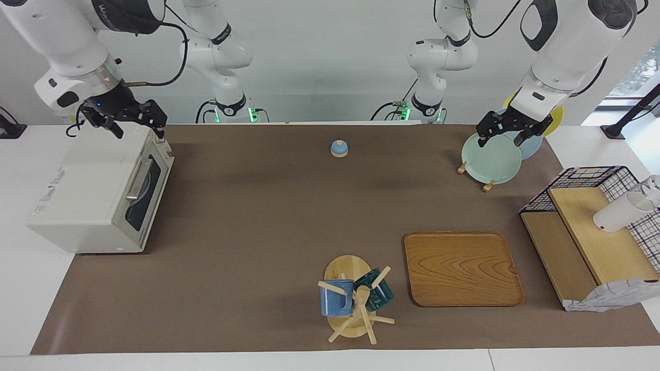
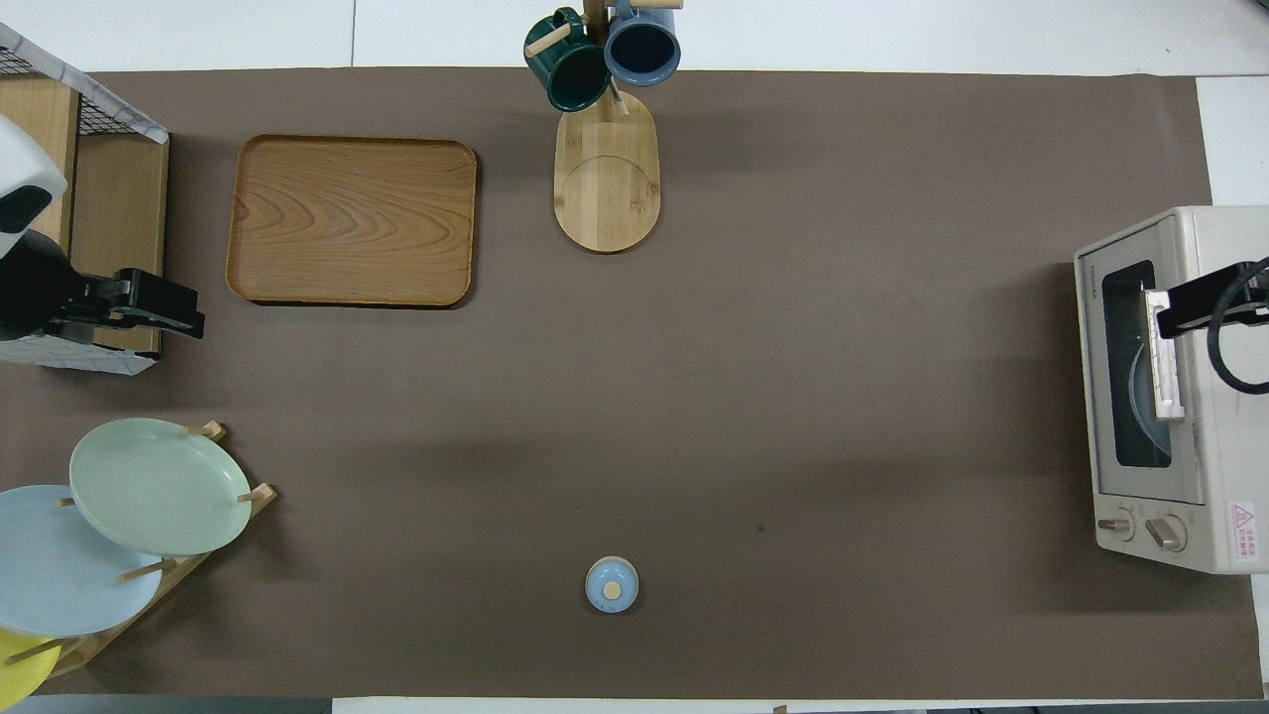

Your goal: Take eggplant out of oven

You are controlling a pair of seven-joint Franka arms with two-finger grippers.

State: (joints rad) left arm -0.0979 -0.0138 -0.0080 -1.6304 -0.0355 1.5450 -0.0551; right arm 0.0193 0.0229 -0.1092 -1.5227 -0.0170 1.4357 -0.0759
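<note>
- The oven is sitting at the right arm's end of the table with its glass door shut, so the task is standing at its very first step: nothing is out yet
- The eggplant is not showing in either view; I judge it is lying inside, where a pale round plate is glimmering through the glass
- The right gripper is hanging over the oven's top, at about twelve o'clock from the bar handle in the facing view, its fingers standing apart and holding nothing
- The next move, as I read it, is calling for that gripper to come down to the handle and swing the door open, which needs bare table in front of the oven
- The left gripper is waiting beside the wire shelf, fingers spread and empty
- A small blue bell is resting at roughly two o'clock from the oven door in the facing view, well apart
- A mug stand and a wooden tray are lying farther from the robots, and a wire shelf is standing at the left arm's end
- Nothing is standing just in front of the door
</note>
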